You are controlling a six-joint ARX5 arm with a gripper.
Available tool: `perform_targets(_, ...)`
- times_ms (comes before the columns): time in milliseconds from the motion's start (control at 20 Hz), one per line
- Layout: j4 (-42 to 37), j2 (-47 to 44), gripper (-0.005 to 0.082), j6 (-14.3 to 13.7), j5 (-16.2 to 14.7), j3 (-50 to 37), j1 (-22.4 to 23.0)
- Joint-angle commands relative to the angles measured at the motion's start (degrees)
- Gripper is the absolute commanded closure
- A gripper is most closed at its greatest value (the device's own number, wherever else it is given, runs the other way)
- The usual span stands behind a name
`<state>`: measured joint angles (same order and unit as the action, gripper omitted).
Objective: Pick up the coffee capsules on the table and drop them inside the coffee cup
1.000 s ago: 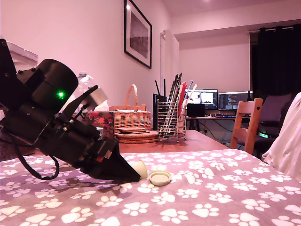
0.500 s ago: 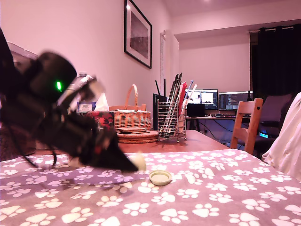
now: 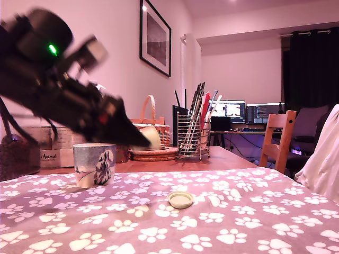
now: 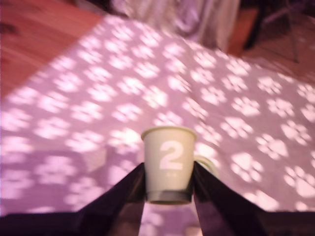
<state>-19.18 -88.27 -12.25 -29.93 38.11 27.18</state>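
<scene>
Best to carry the cream capsule [image 4: 168, 164] across until it hangs right above the mouth of the coffee cup [image 3: 94, 164], then lower a little and only then release, so that the pod falls straight in and does not bounce off the rim. Should be moved gently, because the cup is light-looking and a touch from the arm could probably tip it. Gripper [image 4: 169, 183] clenched on the capsule, 1 dark finger [image 4: 129, 189] on each side of its narrow part, rimmed flat end away from the fingers and the side marked with a 2 facing the wrist camera. In the exterior view, gripper [image 3: 144, 138] lifted clear of the paw-print tablecloth [image 3: 254, 211], arm sloping down from the exterior view's left toward the tip, much blurred. Capsule [image 3: 152, 137] held in the air, above the cup's height but to the exterior view's right of it, so not yet over the opening. Cup standing upright on the cloth under the arm. A round cream lid-like piece [image 3: 180, 199] lying flat on the cloth, apart from the cup; cannot tell whether it is the other capsule.
</scene>
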Motion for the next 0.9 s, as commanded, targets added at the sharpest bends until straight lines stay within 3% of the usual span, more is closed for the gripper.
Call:
perform_targets(0, 0.31, 1.27, 0.0560, -0.26, 0.00, 0.24, -1.88)
perform_targets(400, 0.63, 4.02, 0.0560, -0.15, 0.92, 0.26, -10.64)
perform_targets(550, 0.26, 4.02, 0.0560, 0.50, 4.11, 0.28, -13.46)
perform_targets(850, -2.25, 4.02, 0.0560, 6.93, 10.16, 0.28, -17.07)
